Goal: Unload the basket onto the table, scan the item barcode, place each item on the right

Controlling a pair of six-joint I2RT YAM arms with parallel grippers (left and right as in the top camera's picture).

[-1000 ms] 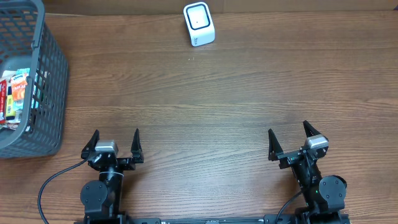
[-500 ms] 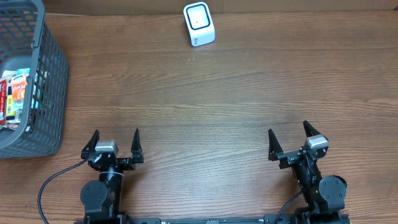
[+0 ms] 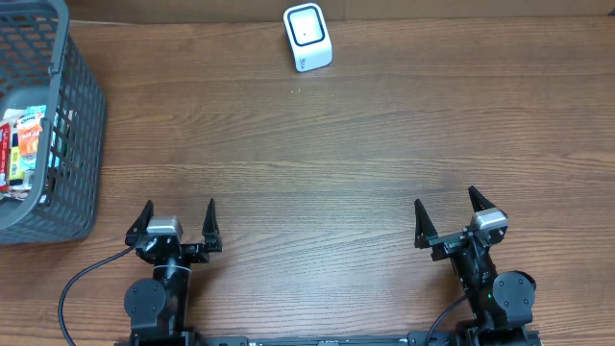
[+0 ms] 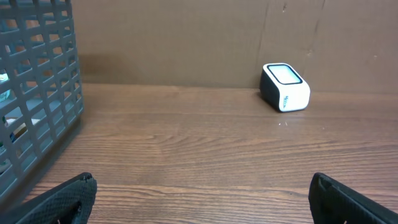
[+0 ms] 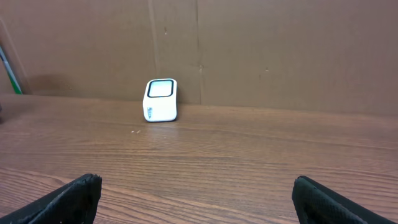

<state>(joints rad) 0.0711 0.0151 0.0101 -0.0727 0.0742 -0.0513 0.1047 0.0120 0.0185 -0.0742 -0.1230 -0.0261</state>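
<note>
A white barcode scanner [image 3: 307,37] with a dark window stands at the table's far edge; it also shows in the left wrist view [image 4: 285,86] and the right wrist view [image 5: 161,99]. Colourful packaged items [image 3: 23,144] lie inside a grey mesh basket [image 3: 82,125] at the left; their barcodes do not show. My left gripper [image 3: 180,213] rests open near the front edge, nothing between its fingers [image 4: 68,198]. My right gripper [image 3: 448,210] is open and empty too, fingers [image 5: 326,200] spread wide. Both are far from the scanner, but the left one is close to the basket.
A brown cardboard wall [image 5: 249,50] backs the wooden table [image 3: 317,163]. The basket's wall [image 4: 37,93] stands tall on the left of the left wrist view. A black cable [image 3: 77,288] loops by the left arm's base.
</note>
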